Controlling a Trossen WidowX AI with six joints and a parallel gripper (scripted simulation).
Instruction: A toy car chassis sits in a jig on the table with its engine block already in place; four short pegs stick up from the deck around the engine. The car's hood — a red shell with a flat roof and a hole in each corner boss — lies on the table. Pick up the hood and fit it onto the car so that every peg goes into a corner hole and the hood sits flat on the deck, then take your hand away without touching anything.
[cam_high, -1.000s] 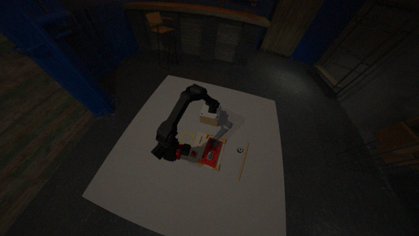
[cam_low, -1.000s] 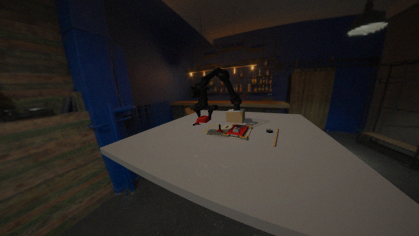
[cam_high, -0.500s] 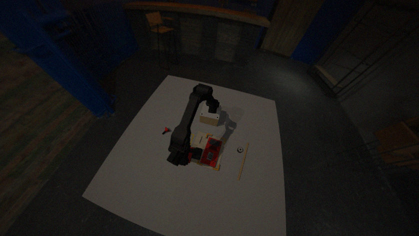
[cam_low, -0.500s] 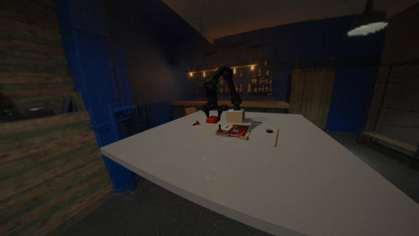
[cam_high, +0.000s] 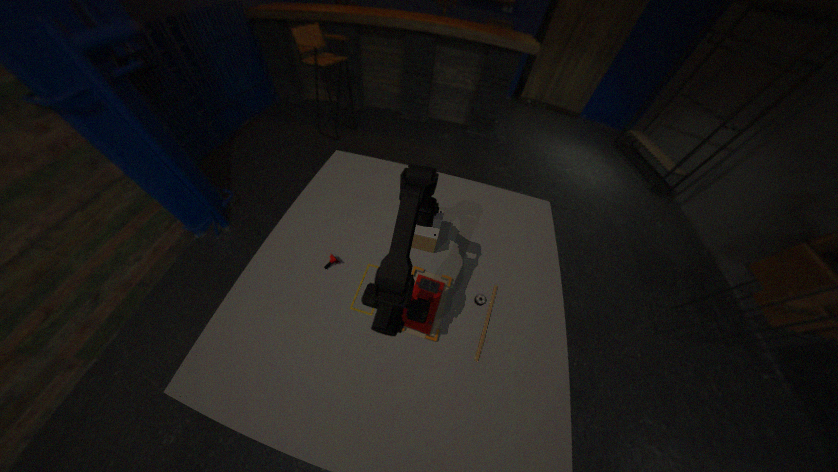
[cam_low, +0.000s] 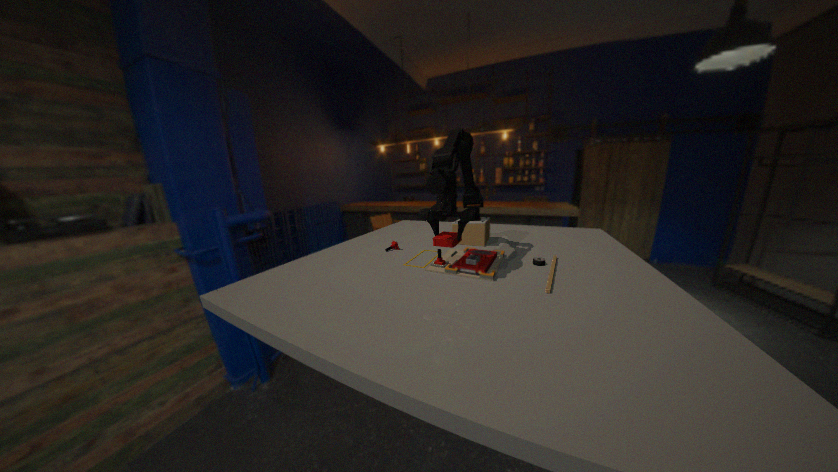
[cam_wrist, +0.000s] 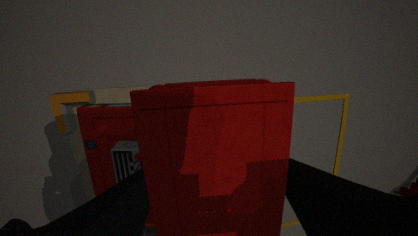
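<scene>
The pale, matte table (cam_high: 304, 363) (cam_low: 469, 351) (cam_wrist: 210, 45) is a broad slab with straight edges, its near-right corner cut off in both room views; the black arm (cam_high: 401, 234) (cam_low: 463, 158), blocky and dull, rises near the far edge, bends high at the elbow and reaches toward the near edge, its gripper (cam_high: 403, 309) (cam_low: 448, 235) (cam_wrist: 215, 168) pointing down. A tan box (cam_high: 426, 241) (cam_low: 476, 233) stands by the arm's foot near the far edge. Between the side edges lies the jig (cam_high: 432, 337) (cam_low: 493, 276) (cam_wrist: 72, 97), with orange corner brackets around the flat red chassis (cam_high: 425, 325) (cam_low: 462, 265) (cam_wrist: 107, 127); the arm covers their left side from above. Toward the left edge a thin yellow outline (cam_high: 361, 285) (cam_low: 416, 257) (cam_wrist: 341, 130) is partly covered too. The slim, straight stick (cam_high: 487, 322) (cam_low: 551, 275) lies on the right-edge side. The fingers are clamped on the glossy red hood (cam_low: 445, 239) (cam_wrist: 220, 150), raised above the table beside the chassis, off its deck; the top view hides it, and its holes cannot be made out. The ribbed grey engine block (cam_low: 472, 257) (cam_wrist: 124, 162) sits on the deck; the pegs are too small to tell. A red-and-black piece (cam_high: 332, 258) (cam_low: 394, 244) lies toward the left edge, a round dark ring (cam_high: 476, 299) (cam_low: 538, 261) just beside the stick
</scene>
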